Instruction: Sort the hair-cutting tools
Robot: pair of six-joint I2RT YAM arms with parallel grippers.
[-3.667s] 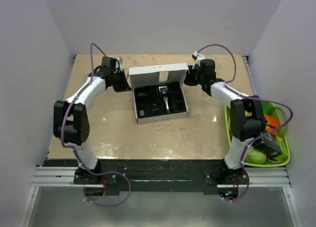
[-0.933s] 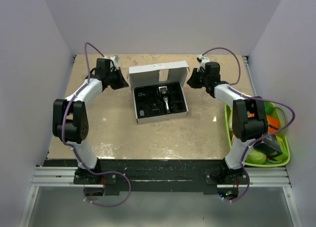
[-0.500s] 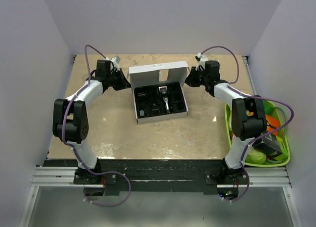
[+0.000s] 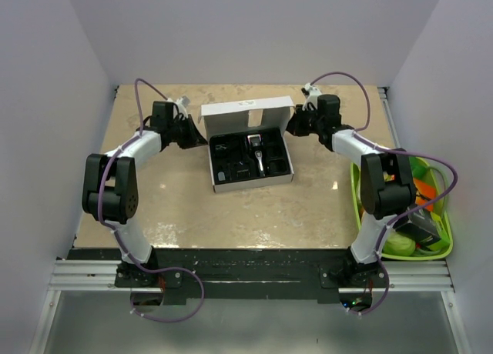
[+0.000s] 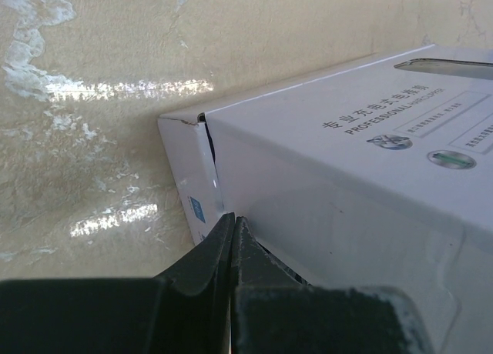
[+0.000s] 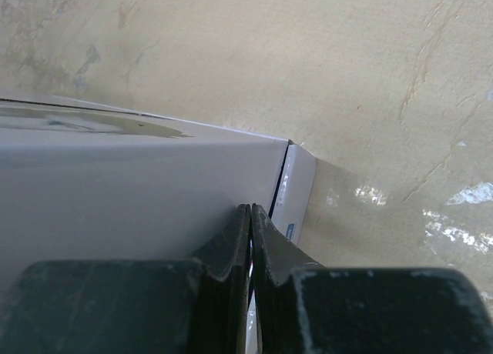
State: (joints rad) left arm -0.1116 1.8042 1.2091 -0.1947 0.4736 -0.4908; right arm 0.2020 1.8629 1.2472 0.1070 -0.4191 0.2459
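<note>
left gripper closed, tips against the box at its left corner, by the flap seam. right gripper closed too, tips at the box's right edge; i can't see either holding anything. clipper lies in the box's black insert, accessories slotted beside it. my guess: clipper rigid, smooth and heaviest, so pinch across mid-body. small bits light, may skitter.

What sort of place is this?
Probably a robot lab test cell, not a barbershop: a left arm and right arm bolted to a metal frame at the table edge, plain white walls around, and props, a clipper box and a basket of toy vegetables.
</note>
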